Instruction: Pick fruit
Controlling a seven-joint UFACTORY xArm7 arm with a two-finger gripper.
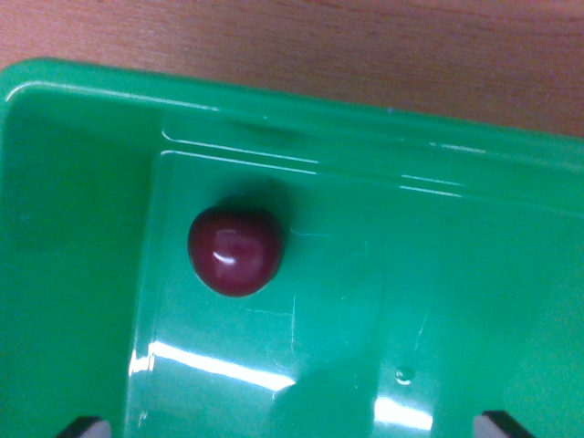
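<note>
A dark red fruit (234, 251) sits alone in the green tray (82, 228) on the worktop (365, 46). It lies ahead of the fingers (292, 427) and toward the wrist view's left. They're spread wide apart, holding nothing.

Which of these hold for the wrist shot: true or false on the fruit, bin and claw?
1. A dark red fruit lies inside the green bin. True.
2. The fruit sits toward the wrist view's right. False: it is left of centre.
3. The bin rests on a wooden table. True.
4. The claw is closed on the fruit. False: only two dark tips show at the bottom edge, far apart and clear of the fruit.
5. Several fruits are in the bin. False: only one is visible.
</note>
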